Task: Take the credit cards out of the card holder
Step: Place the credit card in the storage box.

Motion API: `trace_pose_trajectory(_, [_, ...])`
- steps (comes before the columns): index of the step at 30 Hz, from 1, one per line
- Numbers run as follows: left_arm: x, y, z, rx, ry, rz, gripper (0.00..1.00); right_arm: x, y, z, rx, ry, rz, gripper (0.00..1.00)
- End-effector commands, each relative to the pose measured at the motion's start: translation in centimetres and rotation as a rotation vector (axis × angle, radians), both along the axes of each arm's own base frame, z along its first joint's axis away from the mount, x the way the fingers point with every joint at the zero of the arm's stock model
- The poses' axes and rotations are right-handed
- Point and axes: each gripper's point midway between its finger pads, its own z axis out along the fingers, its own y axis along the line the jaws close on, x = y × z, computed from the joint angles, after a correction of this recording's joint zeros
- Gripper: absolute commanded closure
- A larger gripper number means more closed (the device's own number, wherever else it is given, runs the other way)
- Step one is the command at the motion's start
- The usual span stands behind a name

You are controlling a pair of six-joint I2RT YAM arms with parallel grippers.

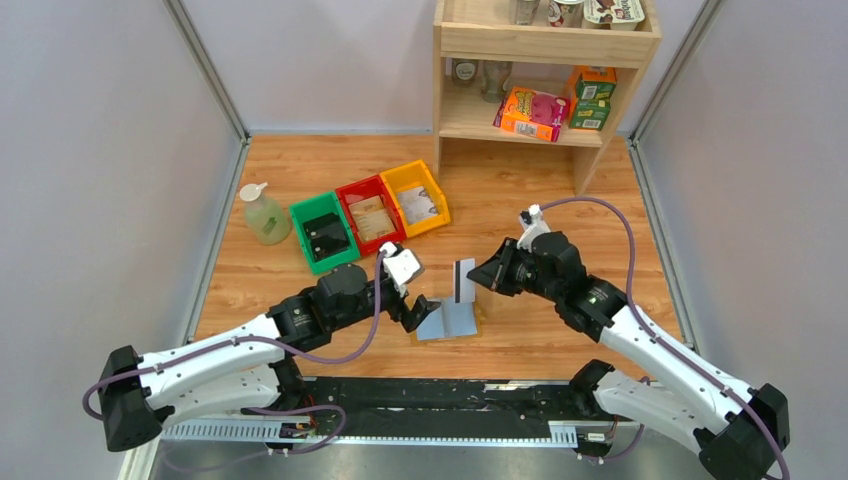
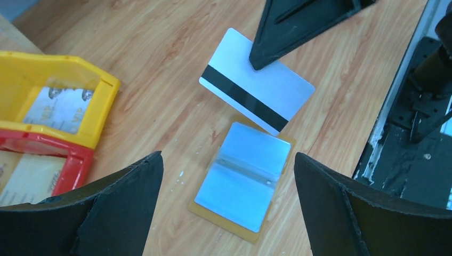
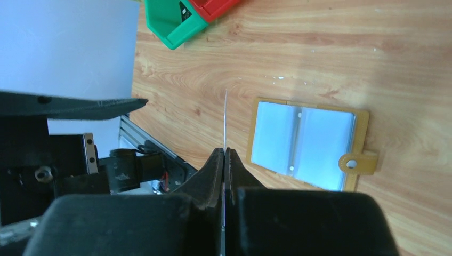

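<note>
Plainly, the card holder (image 1: 450, 320) lies opened flat on the wooden table (image 1: 520, 200), its 2 pale blue-grey pockets facing up inside a mustard-yellow border, with a small snap tab (image 3: 358, 162) sticking out from 1 edge. Just beyond the holder's far edge, the right gripper (image 1: 478, 275) has its jaws pressed fully together on 1 credit card (image 1: 463, 281), a whitish card with a dark stripe along 1 long side. The card stands tilted up on edge, out of the pockets. From the left wrist camera its lowest corner overlaps the holder's far edge, and whether the 2 touch cannot be told. The right wrist camera sees the card edge-on, as a thin pale line rising from between the closed fingers (image 3: 213, 170). On the holder's left side the left gripper (image 1: 415, 315) hangs with its jaws spread as wide as they go and nothing between them, the holder lying below the gap in its own wrist view. Whether any cards sit in the pockets cannot be made out. Further back and left of the holder stand 3 plastic bins in a row, green (image 1: 322, 233), red (image 1: 370, 215) and yellow (image 1: 415, 197).
</note>
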Motion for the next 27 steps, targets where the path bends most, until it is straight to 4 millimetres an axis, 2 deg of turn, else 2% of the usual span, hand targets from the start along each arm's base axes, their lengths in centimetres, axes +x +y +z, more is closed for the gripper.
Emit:
trace_pose_trajectory(1, [0.6,-0.6,1.9,-0.147,0.127,0.113,0.01,0.6,0.2,2.3,-0.066,-0.277,0.095,1.00])
trace_pose_trajectory(5, [1.3,-0.7,2.0,-0.201,0.253,0.220,0.01,0.7,0.0,2.2,-0.173,-0.403,0.148,1.00])
trace_pose_trajectory(6, [1.6,0.0,0.9,-0.186,0.322,0.294,0.01,0.8,0.1,2.1,-0.199,-0.434,0.166,1.00])
trace_pose_trajectory(7, [2.1,0.2,1.0,-0.187,0.352,0.342,0.01,0.6,0.3,2.0,-0.220,-0.470,0.193,0.99])
trace_pose_trajectory(8, [2.0,0.8,0.0,-0.175,0.434,0.397,0.01,0.5,0.4,1.7,-0.251,-0.509,0.221,0.98])
trace_pose_trajectory(9, [2.9,1.1,0.4,-0.189,0.472,0.438,0.01,0.4,0.5,1.5,-0.279,-0.539,0.240,0.97])
trace_pose_trajectory(10, [2.5,1.4,-0.5,-0.197,0.576,0.471,0.01,0.4,0.6,1.4,-0.314,-0.578,0.249,0.96])
trace_pose_trajectory(11, [3.1,1.8,-0.4,-0.225,0.622,0.503,0.01,0.7,0.4,1.2,-0.354,-0.607,0.240,0.96])
trace_pose_trajectory(13, [3.1,1.8,-0.1,-0.294,0.727,0.514,0.02,0.5,0.8,1.1,-0.394,-0.659,0.275,0.98])
trace_pose_trajectory(16, [3.1,1.6,1.4,-0.333,0.721,0.488,0.04,0.7,1.2,1.1,-0.405,-0.656,0.279,1.00])
trace_pose_trajectory(22, [2.7,1.4,2.1,-0.346,0.791,0.516,0.04,0.0,2.5,1.2,-0.443,-0.754,0.331,1.00])
trace_pose_trajectory(27, [2.7,0.9,2.5,-0.381,0.836,0.523,0.05,-0.2,3.0,1.4,-0.422,-0.755,0.336,1.00])
